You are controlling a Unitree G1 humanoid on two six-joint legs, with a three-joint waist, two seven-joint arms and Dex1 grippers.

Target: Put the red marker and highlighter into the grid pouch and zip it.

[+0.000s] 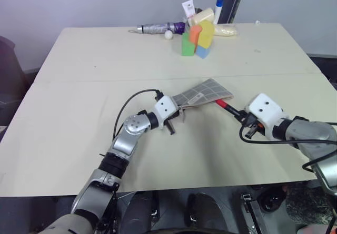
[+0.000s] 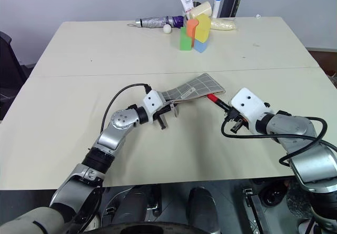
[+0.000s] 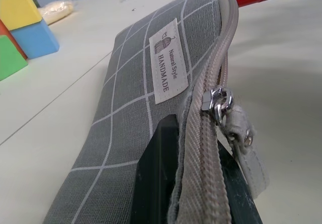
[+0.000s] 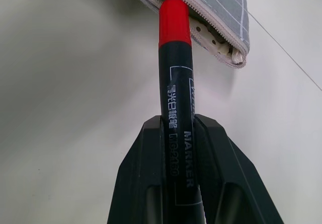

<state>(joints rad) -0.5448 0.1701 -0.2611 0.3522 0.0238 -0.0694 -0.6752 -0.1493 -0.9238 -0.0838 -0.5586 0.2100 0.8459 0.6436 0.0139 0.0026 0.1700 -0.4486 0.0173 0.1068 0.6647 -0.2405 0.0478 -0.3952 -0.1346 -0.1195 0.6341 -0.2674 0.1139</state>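
1. Right wrist view shows the right gripper (image 4: 178, 133) nearest: its two black fingers (image 4: 146, 173) are clamped on the black barrel of the red marker (image 4: 176, 98), one finger on each side, with only the width of the barrel between them.
2. The marker points away from this gripper, and its red cap reaches the zipper edge of the grid pouch (image 4: 211, 2), close to one corner of the pouch. I cannot tell if the cap is already inside the opening or only against it.
3. Left wrist view shows the left gripper (image 3: 193, 173) closed on the zipper edge of the pouch; the fabric is pinched between its fingers (image 3: 156, 168), just beside the metal zipper pull (image 3: 219, 100).
4. The white label (image 3: 168, 60) of the pouch has the word HANDMADE on it, and the grey cloth with white grid lines stretches away from the fingers.
5. From the head camera, the pouch (image 1: 205, 93) lies in the middle of the table (image 1: 79, 129), between the two grippers, with its held end lifted a little.
6. The highlighter I cannot find with certainty.
7. Far at the back of the table stand coloured blocks (image 1: 197, 39), and near them are a folded umbrella (image 1: 160, 28), a small white ball (image 1: 168, 34) and some bottles (image 1: 202, 10).
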